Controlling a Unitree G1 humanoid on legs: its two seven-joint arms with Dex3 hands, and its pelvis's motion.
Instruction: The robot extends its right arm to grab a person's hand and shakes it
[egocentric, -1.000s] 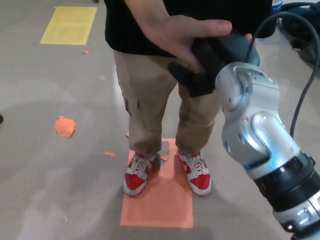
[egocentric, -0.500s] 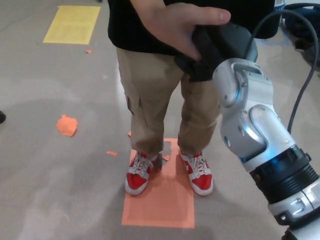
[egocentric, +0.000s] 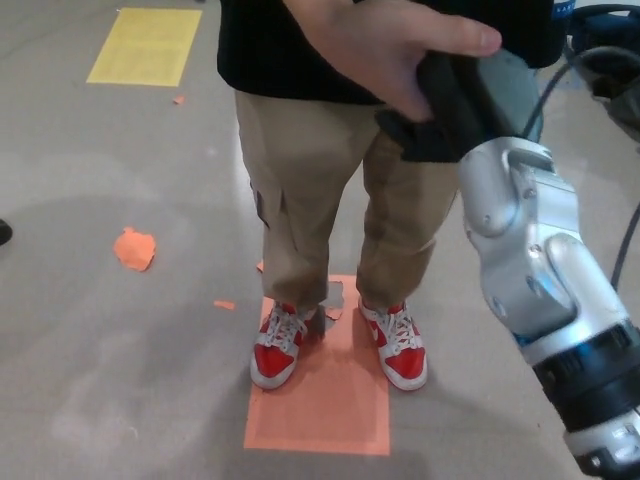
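Bare floor (egocentric: 90, 330) lies open across the left half of the frame; the person's legs (egocentric: 330, 200) fill the centre, feet on an orange floor patch (egocentric: 320, 405). At upper right, the right robot hand (egocentric: 455, 105) is clasped on the person's hand (egocentric: 390, 45), which wraps it from above-left.

Not much room up front: the person's legs (egocentric: 330, 200) stand right in the middle on the orange floor patch (egocentric: 320, 400). Bare concrete floor (egocentric: 120, 340) on the left is wide open.
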